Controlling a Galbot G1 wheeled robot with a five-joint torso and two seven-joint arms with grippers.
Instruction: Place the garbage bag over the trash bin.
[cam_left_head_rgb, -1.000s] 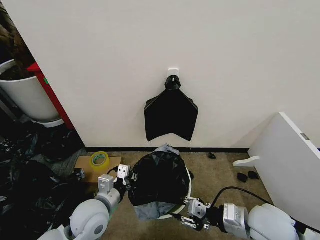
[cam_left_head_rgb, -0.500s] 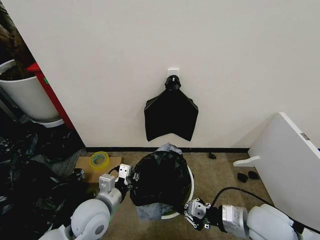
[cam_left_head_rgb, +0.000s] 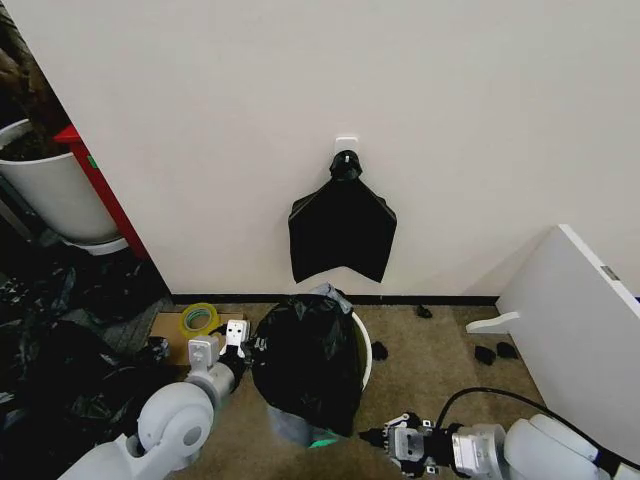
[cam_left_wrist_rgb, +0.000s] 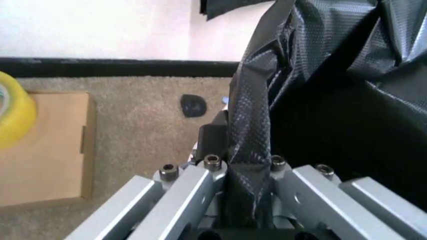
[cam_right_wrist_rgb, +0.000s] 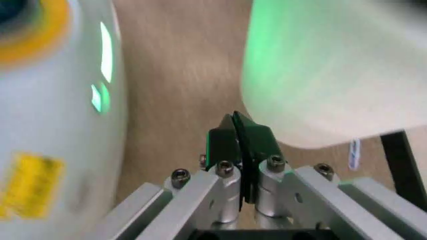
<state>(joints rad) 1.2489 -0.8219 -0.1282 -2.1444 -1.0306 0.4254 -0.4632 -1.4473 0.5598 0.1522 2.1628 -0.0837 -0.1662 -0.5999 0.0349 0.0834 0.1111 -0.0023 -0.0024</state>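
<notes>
Black crinkly plastic, the garbage bag (cam_left_head_rgb: 305, 360), drapes over the trash bin (cam_left_head_rgb: 361, 345), hiding most of it in the head view. White rolled rim shows as an arc on the robot's right side of the bag; a pale green patch of the base peeks out at the bottom near side. Bin stands on the carpet below the wall hook.

Left gripper (cam_left_head_rgb: 237, 338) just beside the bag on its left flank, about rim height. In the left wrist view its fingers are closed hard on a twisted strip of the bag (cam_left_wrist_rgb: 250, 150), which runs from the jaws up into the main body of plastic. So the bag's edge is pinned on the left.

Right gripper (cam_left_head_rgb: 375, 436) slightly lower than the left, on the near right of the bin, apart from the bag hem. In the right wrist view the gripper (cam_right_wrist_rgb: 241, 137) is pressed together with nothing between its fingers; the bin's green-lit wall (cam_right_wrist_rgb: 333, 70) lies just ahead and to one side.

Judgement: uncovered rim lies on the right, toward the wall. Right arm nearer to it, but empty.
</notes>
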